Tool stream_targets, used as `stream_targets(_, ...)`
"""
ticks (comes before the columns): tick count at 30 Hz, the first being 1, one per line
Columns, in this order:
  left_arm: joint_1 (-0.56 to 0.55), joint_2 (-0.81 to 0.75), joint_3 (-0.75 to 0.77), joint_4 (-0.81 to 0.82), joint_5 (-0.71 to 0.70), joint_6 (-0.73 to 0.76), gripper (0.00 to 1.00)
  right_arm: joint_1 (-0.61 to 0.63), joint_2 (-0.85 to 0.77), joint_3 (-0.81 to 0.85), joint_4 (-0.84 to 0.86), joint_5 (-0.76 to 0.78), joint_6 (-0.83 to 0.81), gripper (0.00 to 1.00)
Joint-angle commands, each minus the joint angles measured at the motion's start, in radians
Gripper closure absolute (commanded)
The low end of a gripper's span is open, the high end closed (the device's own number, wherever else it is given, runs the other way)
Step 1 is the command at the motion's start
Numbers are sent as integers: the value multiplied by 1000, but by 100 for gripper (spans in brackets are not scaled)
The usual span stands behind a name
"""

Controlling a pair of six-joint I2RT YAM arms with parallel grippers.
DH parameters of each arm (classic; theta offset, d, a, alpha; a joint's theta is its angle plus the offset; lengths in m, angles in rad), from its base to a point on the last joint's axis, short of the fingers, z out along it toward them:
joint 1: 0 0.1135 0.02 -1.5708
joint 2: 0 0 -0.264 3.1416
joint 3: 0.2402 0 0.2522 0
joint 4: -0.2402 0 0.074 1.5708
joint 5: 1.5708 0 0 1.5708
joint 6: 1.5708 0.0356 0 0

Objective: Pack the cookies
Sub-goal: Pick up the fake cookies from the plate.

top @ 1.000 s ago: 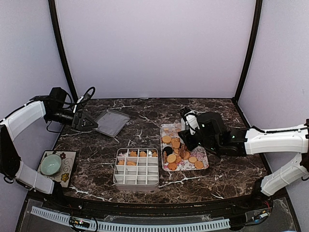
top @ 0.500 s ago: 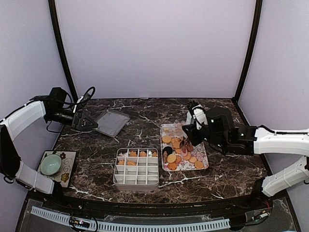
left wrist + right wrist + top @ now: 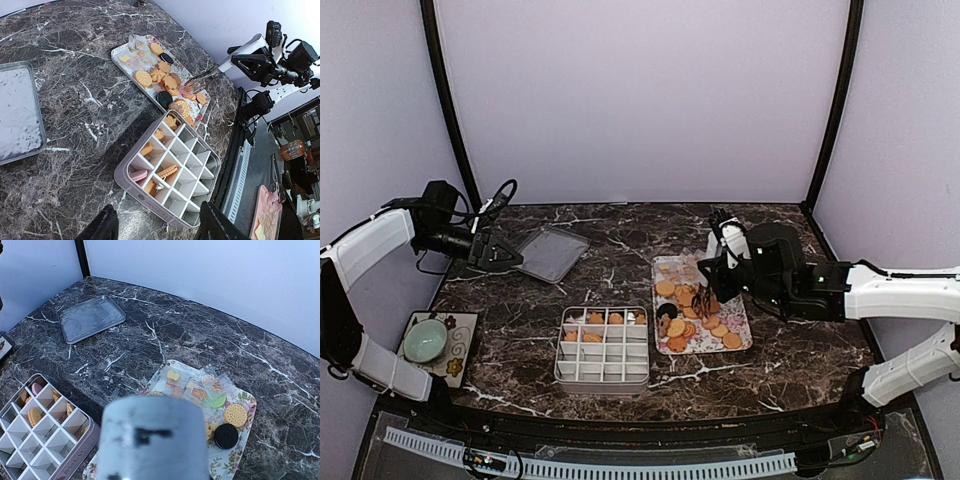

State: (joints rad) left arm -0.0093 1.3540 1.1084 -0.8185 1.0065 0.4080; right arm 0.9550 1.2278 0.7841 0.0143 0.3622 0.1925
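Lying on tray (image 3: 116,51), cookies (image 3: 142,78) mostly round golden-orange, few black; right hand (image 3: 718,268) grasping tongs (image 3: 210,75), left hand (image 3: 159,226) released.

A metal tray (image 3: 552,254) lies back left, a green bowl (image 3: 425,340) on a mat (image 3: 465,345).

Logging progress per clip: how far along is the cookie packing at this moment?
Early on. Done: a few cells of the divided box hold cookies; most are empty. In hand: the right gripper holds metal tongs, tips down among the cookies on the floral tray. Remaining: nearly that whole pile. The left gripper is open, holding nothing.
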Motion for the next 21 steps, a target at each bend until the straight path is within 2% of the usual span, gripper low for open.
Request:
stream_targets(1,4,-3,21,-27,16,15,43,-8,15,-4,31,-5,1,93)
stream_targets(4,4,-3,20,-29,18,17,43,-8,7,-3,34,10,1,100)
stream_targets(9,5,-6,20,-29,16,17,43,-7,-12,24,11,22,-10,100)
stream_targets(13,4,-6,19,-30,15,16,43,-2,-39,75,-2,-45,-3,100)
stream_targets(21,4,-7,17,-30,10,14,43,97,-27,199,3,-85,-4,100)
